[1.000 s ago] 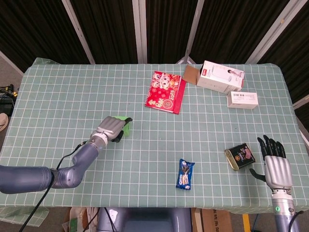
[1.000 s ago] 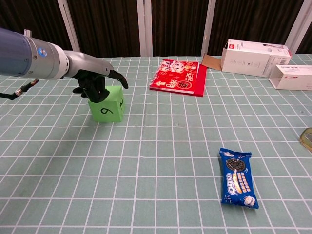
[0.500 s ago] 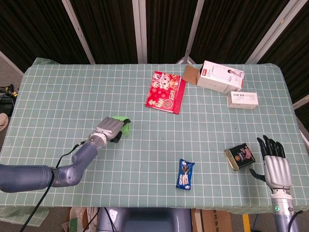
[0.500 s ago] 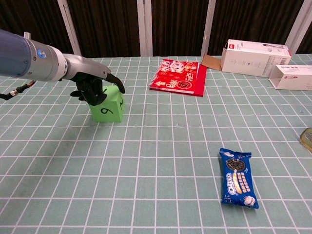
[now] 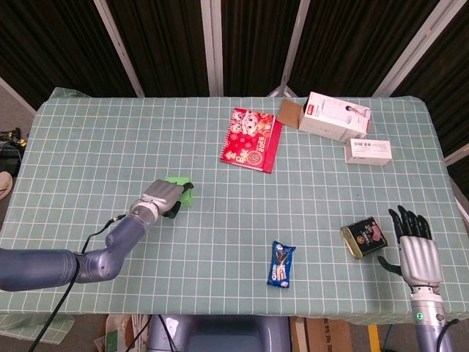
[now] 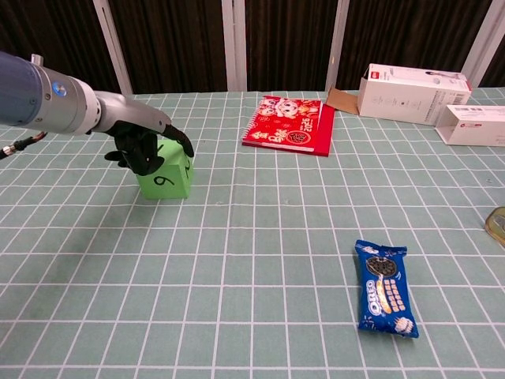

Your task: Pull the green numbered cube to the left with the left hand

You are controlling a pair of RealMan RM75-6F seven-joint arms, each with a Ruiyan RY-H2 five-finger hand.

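1. The room behind is dark, closed off by black pleated panels (image 5: 161, 44) set between pale slanting metal posts (image 5: 212, 44).
2. The counter (image 5: 88, 139) is covered by a pale green cloth with a white grid; the cloth hangs over the near edge, and bare floor shows past the left end.
3. The left arm (image 5: 66, 264) lies low across the counter's near left part, grey, with a black cable running along it.
4. A red spiral-bound booklet (image 5: 251, 138) lies flat near the far middle; a white box with an open brown flap (image 5: 333, 116) sits to its right, and a smaller white box (image 5: 368, 151) just beside that.
5. The left hand (image 6: 146, 142) rests on top of the green numbered cube (image 6: 167, 179), its dark fingers (image 6: 186, 145) curled over the cube's upper edges, pressing rather than lifting.
6. The cube stands on the cloth left of centre, well apart from the booklet, a handwritten digit on its front face.
7. The right hand (image 5: 418, 246) hovers at the near right corner, fingers straight and spread, grasping nothing.
8. A small dark tin (image 5: 363, 238) lies just left of that hand.
9. A blue cookie packet (image 6: 383, 289) lies near the front edge, middle-right.
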